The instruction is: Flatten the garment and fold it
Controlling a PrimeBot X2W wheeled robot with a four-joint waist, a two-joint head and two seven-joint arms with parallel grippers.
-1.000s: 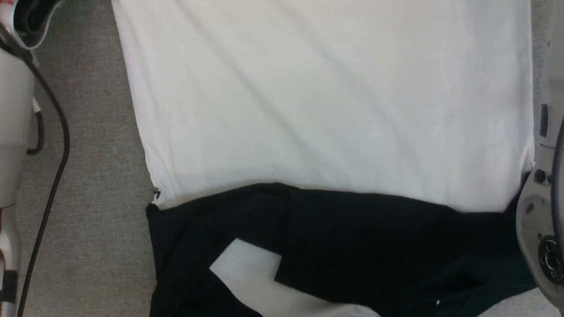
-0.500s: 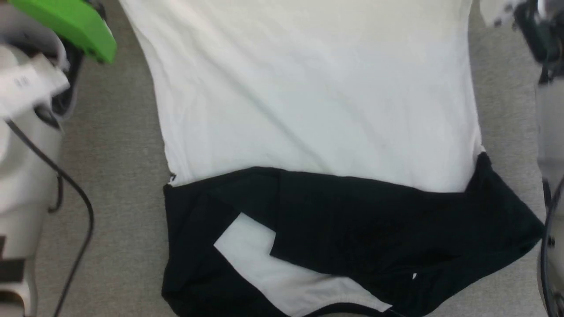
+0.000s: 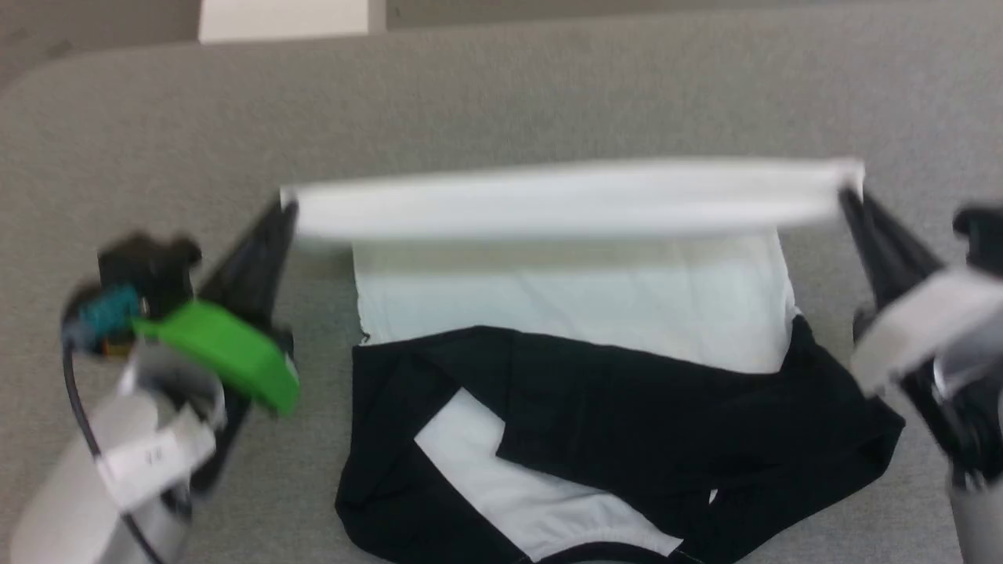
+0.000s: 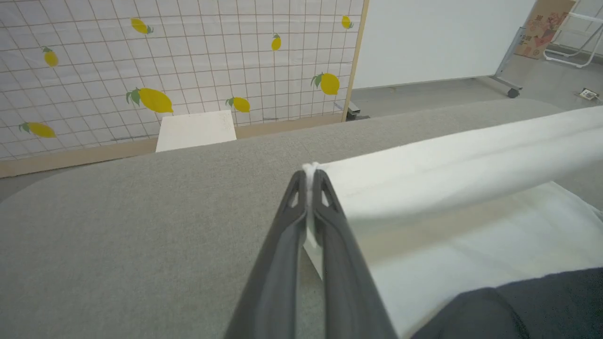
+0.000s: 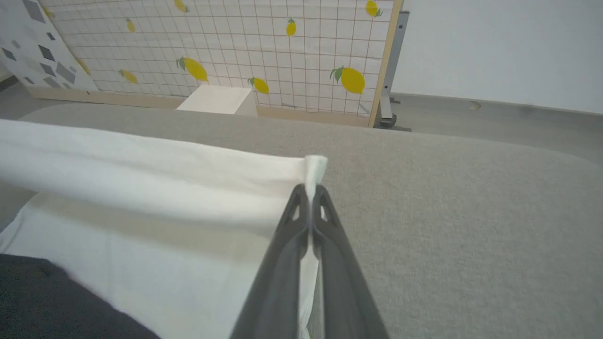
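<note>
Since a second ago the head camera has pulled back: where the white panel filled that view, both grippers now show with the cloth's white edge strung between them. The left gripper (image 3: 286, 210) is clamped on one corner of the garment (image 3: 627, 407) and the right gripper (image 3: 852, 194) on the other, each with a tuft of white cloth pinched at its tips. That edge hangs taut above the middle of the table (image 3: 548, 102); the rest of the white body and the crumpled black part lie toward the near edge. A white box (image 3: 282, 19) stands beyond the far edge, toward the left corner
</note>
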